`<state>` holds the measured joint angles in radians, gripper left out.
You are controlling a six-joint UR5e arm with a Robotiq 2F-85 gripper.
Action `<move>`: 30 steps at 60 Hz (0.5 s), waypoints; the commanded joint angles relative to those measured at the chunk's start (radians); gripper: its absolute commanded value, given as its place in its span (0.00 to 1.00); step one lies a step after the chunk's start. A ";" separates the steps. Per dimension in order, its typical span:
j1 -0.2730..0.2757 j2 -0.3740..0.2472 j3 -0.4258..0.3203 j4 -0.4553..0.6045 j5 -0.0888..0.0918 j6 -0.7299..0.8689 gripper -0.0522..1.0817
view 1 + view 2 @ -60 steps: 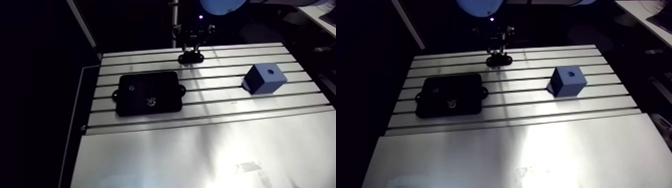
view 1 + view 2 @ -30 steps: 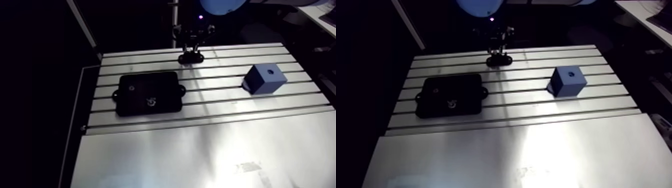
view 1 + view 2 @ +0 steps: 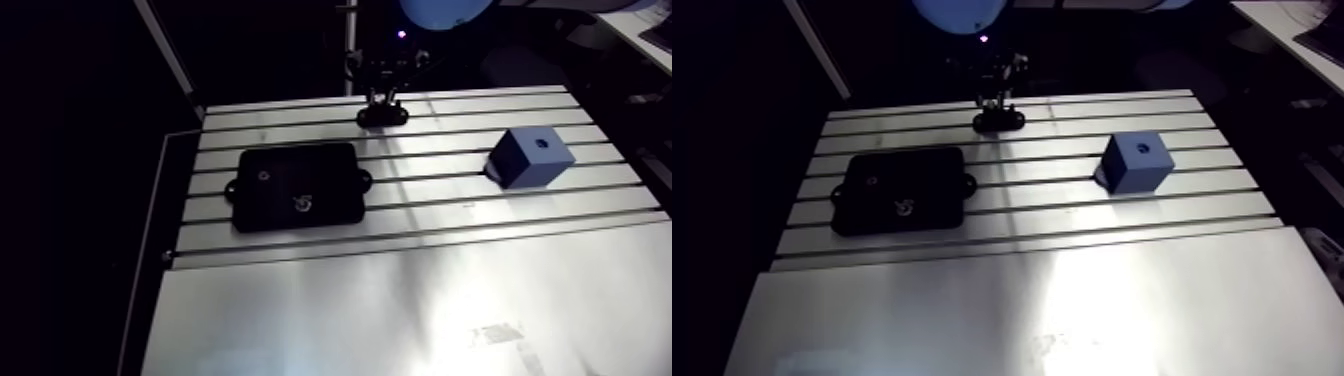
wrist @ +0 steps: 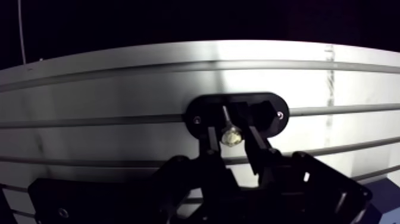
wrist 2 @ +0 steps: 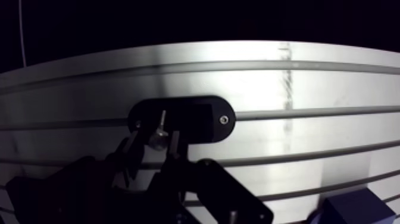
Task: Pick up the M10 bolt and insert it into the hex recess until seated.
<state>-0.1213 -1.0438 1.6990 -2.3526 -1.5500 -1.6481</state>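
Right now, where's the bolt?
In the wrist view the bolt sits on the small black holder directly under the claw, near the far edge of the table.

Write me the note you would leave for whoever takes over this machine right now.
Gripper: down at the small black oval holder near the table's far edge, around the shiny steel bolt standing in it; grip cannot be told.
Blue cube with a top hole and flat black rectangular plate sit apart on the slotted aluminium table.
Done: bolt reached. Left: lift, carry, insert; which part takes the bolt is unclear.
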 commanded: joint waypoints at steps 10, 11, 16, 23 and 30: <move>0.000 0.002 0.000 0.000 0.000 0.000 0.62; 0.000 0.002 0.000 0.000 0.000 0.000 0.62; -0.001 0.008 0.000 0.000 0.000 0.000 0.62; -0.001 0.008 0.000 0.000 0.000 0.000 0.63; -0.001 0.008 0.000 0.000 0.000 0.000 0.63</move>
<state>-0.1222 -1.0375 1.6989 -2.3525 -1.5501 -1.6482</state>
